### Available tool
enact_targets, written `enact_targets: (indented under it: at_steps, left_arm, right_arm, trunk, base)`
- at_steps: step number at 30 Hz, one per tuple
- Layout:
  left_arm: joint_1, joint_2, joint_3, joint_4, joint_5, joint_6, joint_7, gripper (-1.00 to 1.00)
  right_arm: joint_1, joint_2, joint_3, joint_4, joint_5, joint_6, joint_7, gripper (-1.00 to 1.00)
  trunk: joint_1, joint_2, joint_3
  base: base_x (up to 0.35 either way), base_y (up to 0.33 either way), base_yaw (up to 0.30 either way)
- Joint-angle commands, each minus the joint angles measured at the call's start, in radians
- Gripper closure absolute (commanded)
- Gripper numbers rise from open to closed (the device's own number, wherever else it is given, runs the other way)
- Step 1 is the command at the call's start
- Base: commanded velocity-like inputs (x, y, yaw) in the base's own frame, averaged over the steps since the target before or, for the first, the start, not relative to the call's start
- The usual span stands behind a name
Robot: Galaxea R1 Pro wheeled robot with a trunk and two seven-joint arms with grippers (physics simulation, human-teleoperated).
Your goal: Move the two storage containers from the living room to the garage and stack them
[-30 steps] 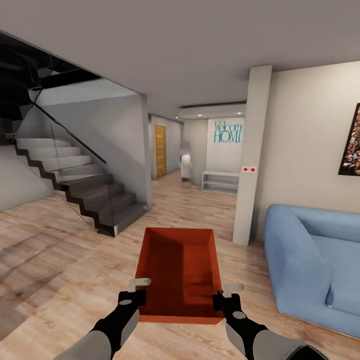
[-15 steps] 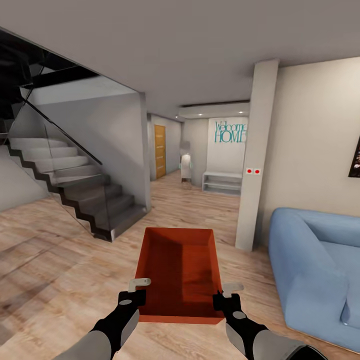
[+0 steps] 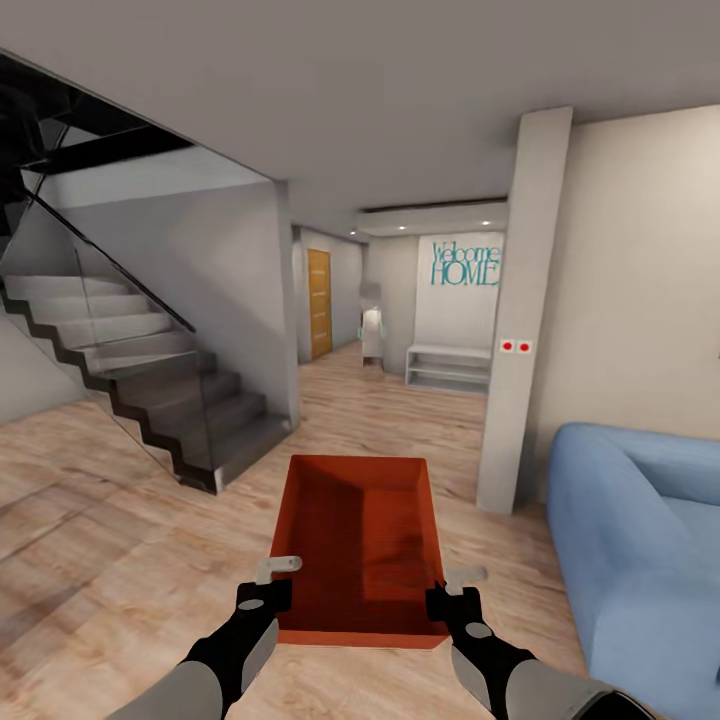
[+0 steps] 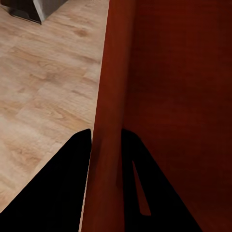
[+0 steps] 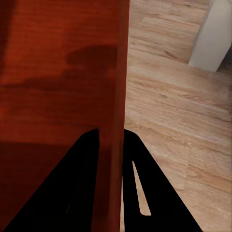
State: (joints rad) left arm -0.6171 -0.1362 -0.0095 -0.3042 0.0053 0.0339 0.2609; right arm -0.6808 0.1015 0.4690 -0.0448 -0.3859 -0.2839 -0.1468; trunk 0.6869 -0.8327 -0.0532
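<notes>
Orange-red rectangular open-top plastic storage container is being carried low in front of the robot, held level above the light wood-plank floor of the living room. The left hand is clamping the container's left wall near its near corner, and the left wrist view is showing that wall pinched between the two dark fingers, one outside and one inside. The right hand is gripping the opposite wall in the same way; in the right wrist view the rim is running straight between its fingers.

Relative to the container, a dark staircase with a glass side panel is standing well off to its left, a white square pillar with two red dots is rising beyond its far right corner, and a light blue upholstered sofa is sitting to its right. Straight beyond the container, a hallway is leading to a light wooden door, a low white shelf unit and teal wall lettering. A small pale object is standing far down the hallway, possibly a fixture, too small to tell.
</notes>
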Motion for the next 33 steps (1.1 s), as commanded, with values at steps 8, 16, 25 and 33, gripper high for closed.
enact_targets:
  at_steps: [8, 16, 25, 33]
  left_arm:
    - [-0.001, 0.01, 0.025, -0.035, -0.017, 0.004, 0.009, 1.0]
    - [-0.001, 0.01, 0.025, -0.035, -0.017, 0.004, 0.009, 1.0]
    - [-0.001, 0.01, 0.025, -0.035, -0.017, 0.004, 0.009, 1.0]
    - [-0.001, 0.01, 0.025, -0.035, -0.017, 0.004, 0.009, 1.0]
  right_arm:
    - [0.0, 0.0, -0.007, 0.002, -0.013, -0.003, 0.0, 1.0]
    - [0.0, 0.0, -0.007, 0.002, -0.013, -0.003, 0.0, 1.0]
    - [0.0, 0.0, -0.007, 0.002, -0.013, -0.003, 0.0, 1.0]
    - [0.0, 0.0, -0.007, 0.002, -0.013, -0.003, 0.0, 1.0]
  trunk:
    - [0.001, -0.001, -0.002]
    - [0.001, -0.001, -0.002]
    - [0.001, -0.001, -0.002]
    - [0.001, -0.001, -0.002]
  base:
    - [0.322, 0.0, 0.0]
    - [0.322, 0.0, 0.0]
    - [0.322, 0.0, 0.0]
    - [0.322, 0.0, 0.0]
